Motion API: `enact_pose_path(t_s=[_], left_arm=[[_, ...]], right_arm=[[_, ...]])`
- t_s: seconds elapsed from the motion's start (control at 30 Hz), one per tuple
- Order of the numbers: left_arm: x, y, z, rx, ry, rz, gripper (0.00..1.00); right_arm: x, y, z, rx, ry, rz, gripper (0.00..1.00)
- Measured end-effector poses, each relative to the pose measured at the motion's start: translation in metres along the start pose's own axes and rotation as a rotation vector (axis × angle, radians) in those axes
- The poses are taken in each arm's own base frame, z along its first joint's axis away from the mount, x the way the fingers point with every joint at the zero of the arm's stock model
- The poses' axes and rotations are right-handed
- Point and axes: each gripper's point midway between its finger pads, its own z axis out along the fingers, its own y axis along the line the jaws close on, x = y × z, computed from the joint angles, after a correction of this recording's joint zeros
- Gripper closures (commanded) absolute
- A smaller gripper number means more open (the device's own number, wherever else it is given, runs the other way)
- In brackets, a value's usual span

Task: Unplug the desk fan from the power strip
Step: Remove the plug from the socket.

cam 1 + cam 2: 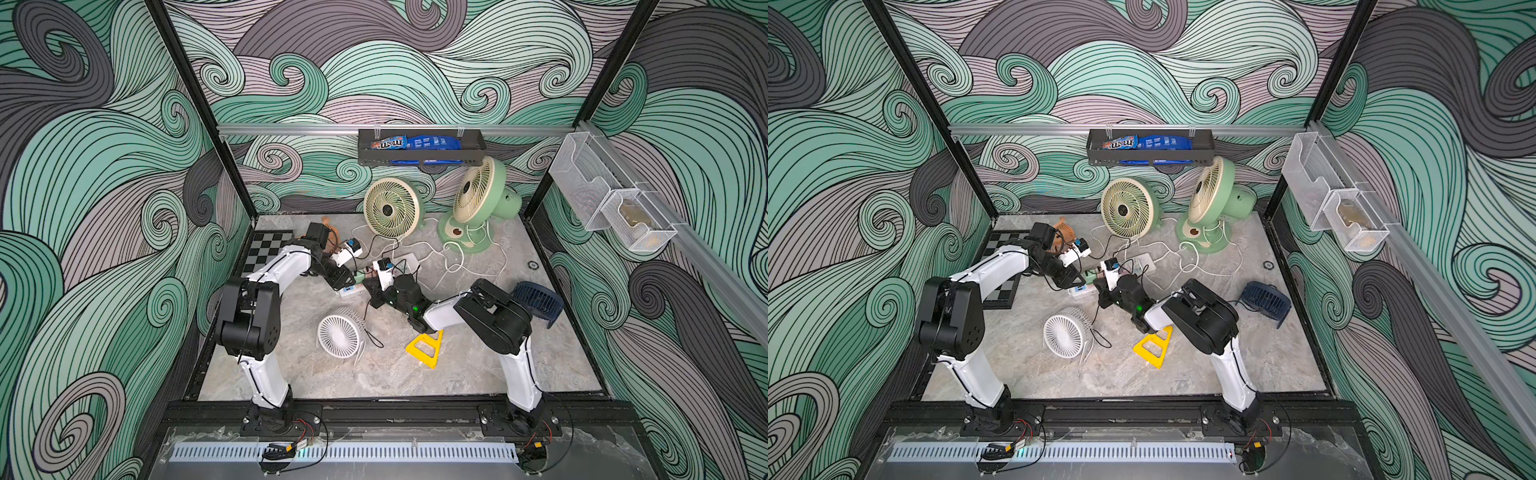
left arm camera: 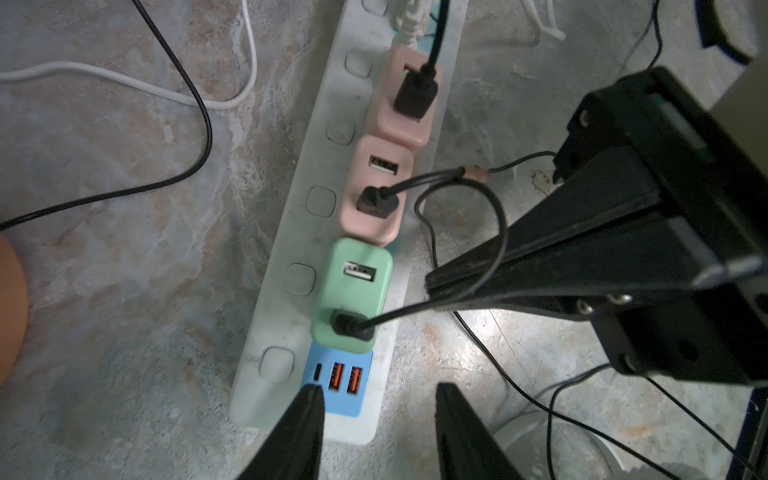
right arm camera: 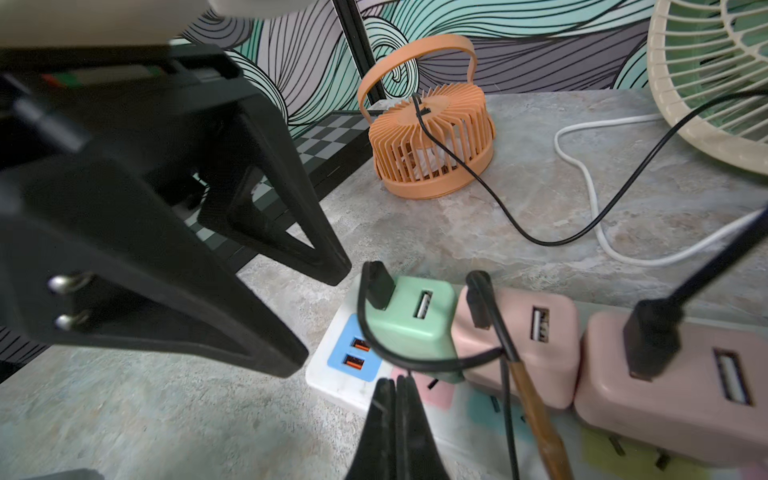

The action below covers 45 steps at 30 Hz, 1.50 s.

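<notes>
L gripper (image 2: 376, 395): jaws part open, straddling the blue USB end of the power strip (image 2: 291, 232), nothing clamped. R gripper (image 3: 395, 384): fingers pressed together beside the green adapter (image 3: 409, 328). A black cable (image 3: 457, 362) crosses at its tip; can't tell if pinched.

In both top views the grippers hide most of the strip, mid-table. The wrist views show it: white bar, row of switches (image 2: 321, 201), green + 2 pink adapters (image 2: 374, 191) w/ black USB plugs (image 2: 376, 203). R wrist alone shows the blurred pastel sockets (image 3: 436, 395) and the whole orange fan (image 3: 432, 145), far-left corner.
</notes>
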Motion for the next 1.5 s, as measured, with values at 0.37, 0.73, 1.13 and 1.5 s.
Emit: enact_pose_path(t_s=[0.37, 0.73, 1.13, 1.5], left_arm=[[-0.004, 0.002, 0.008, -0.017, 0.029, 0.005, 0.60], [0.003, 0.000, 0.021, -0.015, 0.075, 0.008, 0.64], [0.001, 0.009, 0.026, -0.060, 0.106, 0.009, 0.60], [-0.007, 0.010, 0.036, -0.071, 0.120, 0.026, 0.55]], right_arm=[[0.021, -0.017, 0.004, 0.072, 0.051, 0.015, 1.00], [0.020, -0.026, 0.009, 0.124, 0.044, 0.047, 1.00], [0.020, -0.026, 0.009, 0.128, 0.041, 0.072, 1.00], [0.020, -0.026, 0.008, 0.128, 0.040, 0.076, 1.00]])
